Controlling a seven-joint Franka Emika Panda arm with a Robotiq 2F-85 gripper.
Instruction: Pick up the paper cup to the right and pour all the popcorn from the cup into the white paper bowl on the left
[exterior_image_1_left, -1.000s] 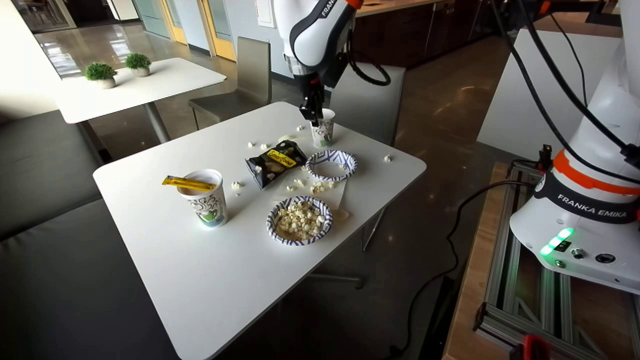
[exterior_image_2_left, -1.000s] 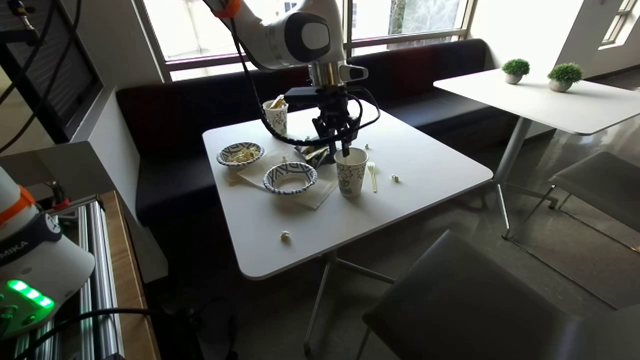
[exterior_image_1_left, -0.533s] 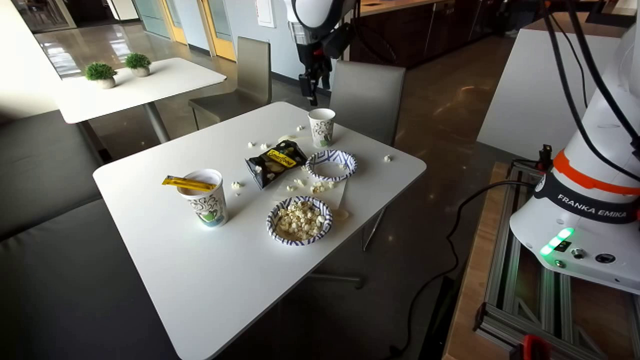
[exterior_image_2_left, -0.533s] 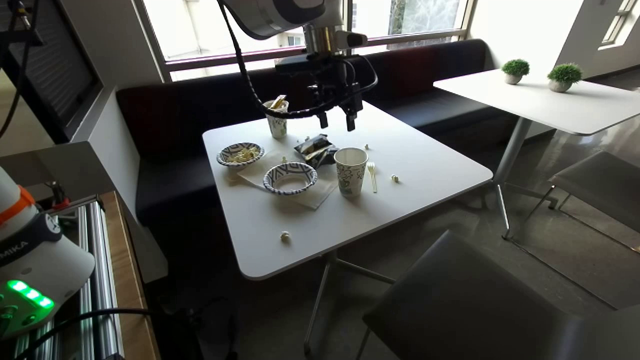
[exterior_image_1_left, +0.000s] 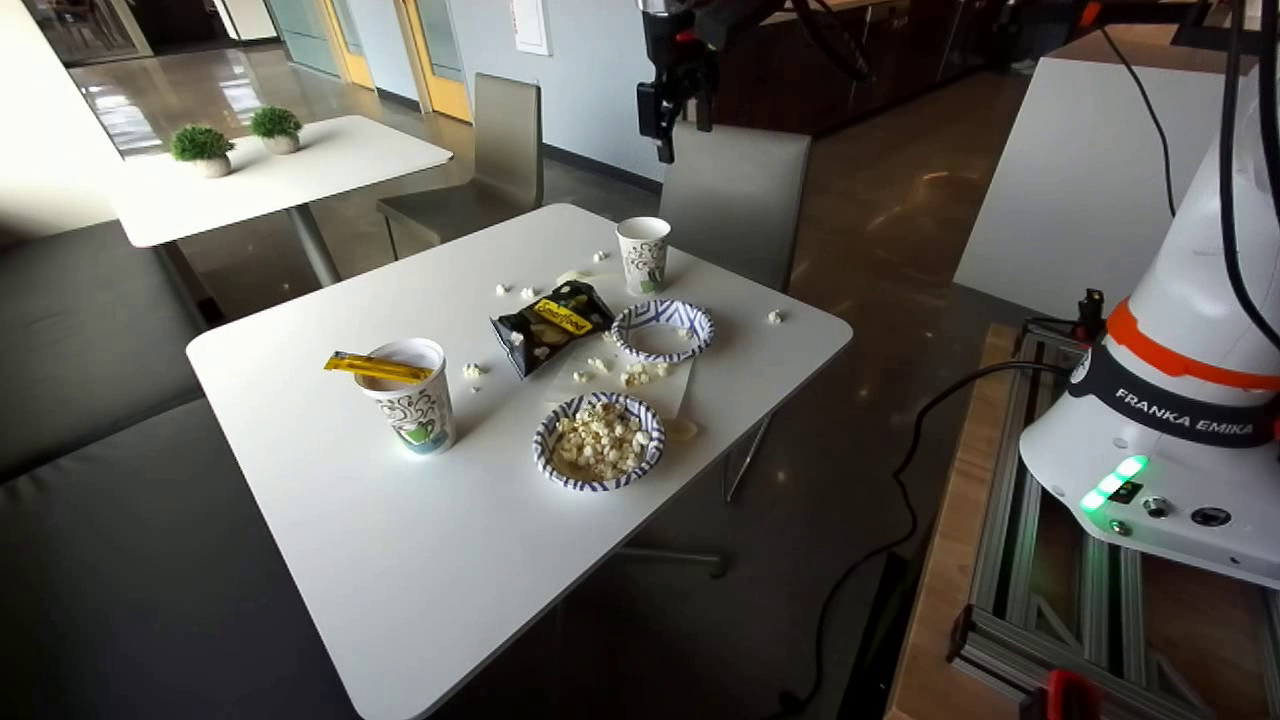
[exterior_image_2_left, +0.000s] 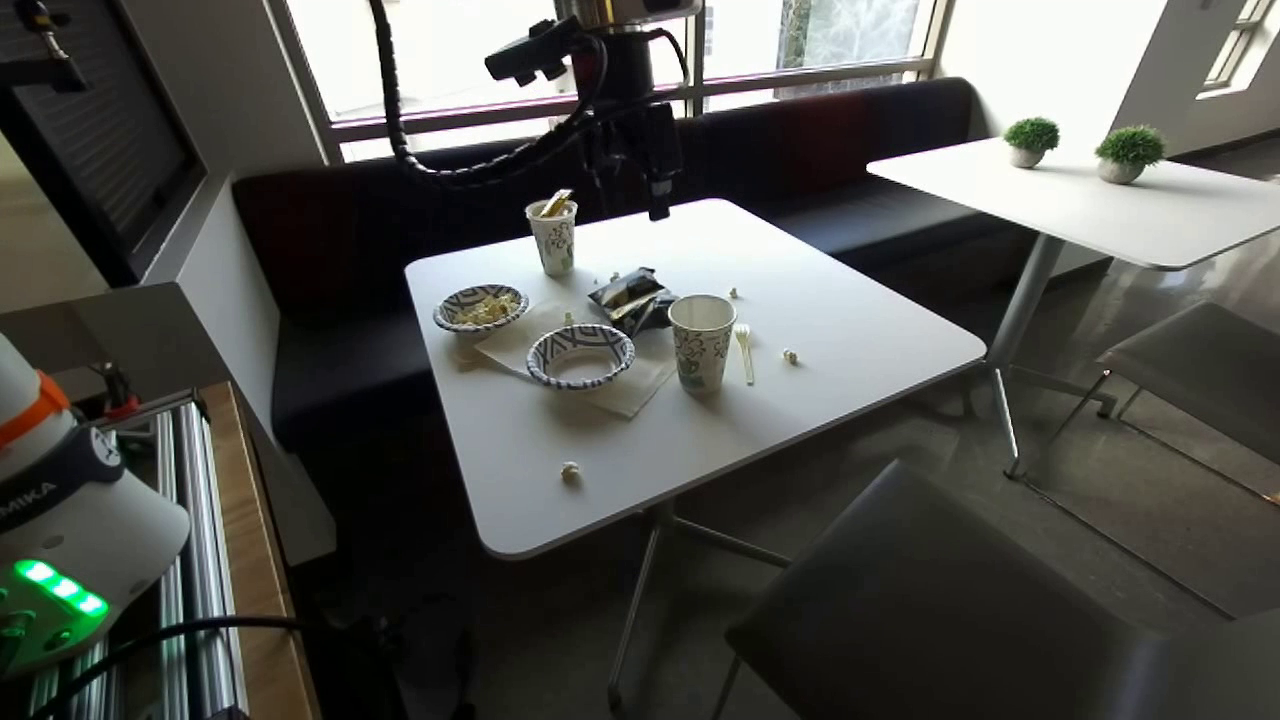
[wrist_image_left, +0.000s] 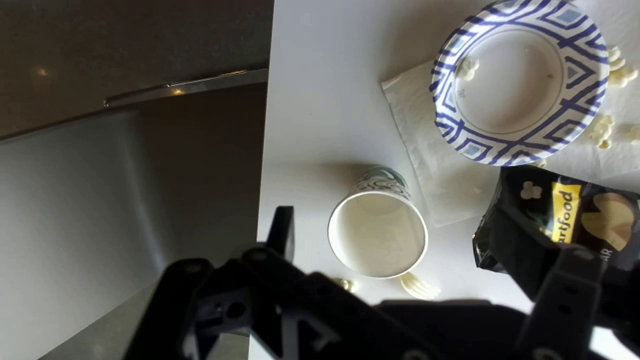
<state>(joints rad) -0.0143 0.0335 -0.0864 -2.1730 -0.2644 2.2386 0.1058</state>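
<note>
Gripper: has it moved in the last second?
Yes: in an exterior view, the gripper has gone up and rightward in the picture, away from the unmoved paper cup without the yellow packet.

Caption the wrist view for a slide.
Open tool above a table: upright paper cup, patterned bowl, black snack bag, loose popcorn.

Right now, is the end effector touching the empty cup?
Apart: in an exterior view, the end effector hangs above the empty cup with a gap between.

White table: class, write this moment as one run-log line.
End effector: open, holding nothing; cup: upright, looks empty; one bowl: heaped with popcorn; other cup: yellow packet at rim
</note>
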